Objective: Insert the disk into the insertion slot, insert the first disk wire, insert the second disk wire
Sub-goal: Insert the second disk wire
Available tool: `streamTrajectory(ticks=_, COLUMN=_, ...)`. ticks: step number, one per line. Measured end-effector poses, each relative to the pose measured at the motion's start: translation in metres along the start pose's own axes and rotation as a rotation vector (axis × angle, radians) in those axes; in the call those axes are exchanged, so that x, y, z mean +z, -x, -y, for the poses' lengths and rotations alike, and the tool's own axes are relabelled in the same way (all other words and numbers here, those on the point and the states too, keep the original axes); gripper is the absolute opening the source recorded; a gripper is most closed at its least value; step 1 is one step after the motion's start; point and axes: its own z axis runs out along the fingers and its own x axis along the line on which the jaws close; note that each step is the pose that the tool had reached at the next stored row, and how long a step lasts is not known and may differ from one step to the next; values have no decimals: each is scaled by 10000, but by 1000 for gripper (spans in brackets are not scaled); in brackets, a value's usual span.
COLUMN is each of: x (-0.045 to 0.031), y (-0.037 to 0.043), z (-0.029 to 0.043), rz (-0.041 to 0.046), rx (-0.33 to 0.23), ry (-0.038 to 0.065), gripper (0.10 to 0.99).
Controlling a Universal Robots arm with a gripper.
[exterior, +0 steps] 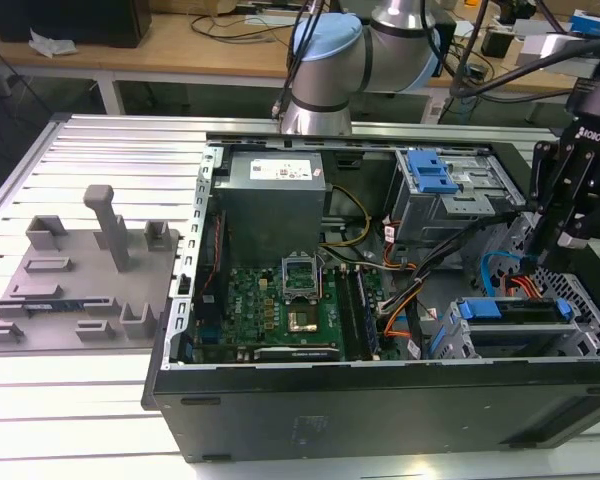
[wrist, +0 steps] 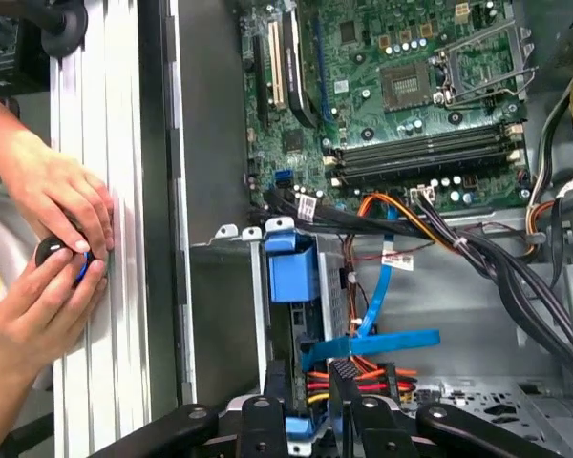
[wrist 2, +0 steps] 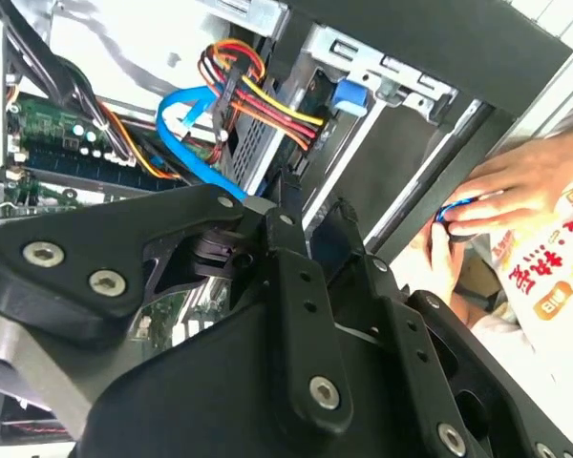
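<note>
1. The disk [exterior: 510,310] is seen already seated in the slot [exterior: 583,292], at the corner of the open computer case [exterior: 380,410] on the exterior view's right. Its blue frame shows at the slot's mouth.
2. The gripper [exterior: 543,248] hangs just above the slot. In both wrist views the fingers [wrist: 277,382] stand a narrow gap apart, and nothing is seen clamped between them.
3. The red wires [wrist: 368,374] lie just beside the fingertips at the slot's back. Whether their plug is seated in the disk cannot be told.
4. The blue cable [wrist: 372,339] crosses over the slot near the gripper, and its loop rises beside the slot in the exterior view. Its plug end is not clearly seen.
5. The step in hand is judged to be the wiring, with the disk step done.
6. A wire could be caught and dragged by a finger, because both wires crowd the narrow space at the slot.
7. A plug could be pressed in askew and its contacts bent if it is not squared to the disk.
8. A person's hands [wrist: 57,205] rest on the bench [wrist: 115,286] outside the case wall, on the slot's side. They could be struck if the arm swings outward.
</note>
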Motion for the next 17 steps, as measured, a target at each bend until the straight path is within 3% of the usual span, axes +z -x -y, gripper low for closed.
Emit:
streamTrajectory(ticks=5, x=7, y=-9, z=-34, rz=4, rx=27, ry=8, gripper=322)
streamTrajectory(ticks=8, x=9, y=-10, z=-34, rz=28, rx=253, ry=90, gripper=322)
streamTrajectory(ticks=17, x=16, y=-13, z=-74, rz=28, rx=263, ry=94, gripper=322)
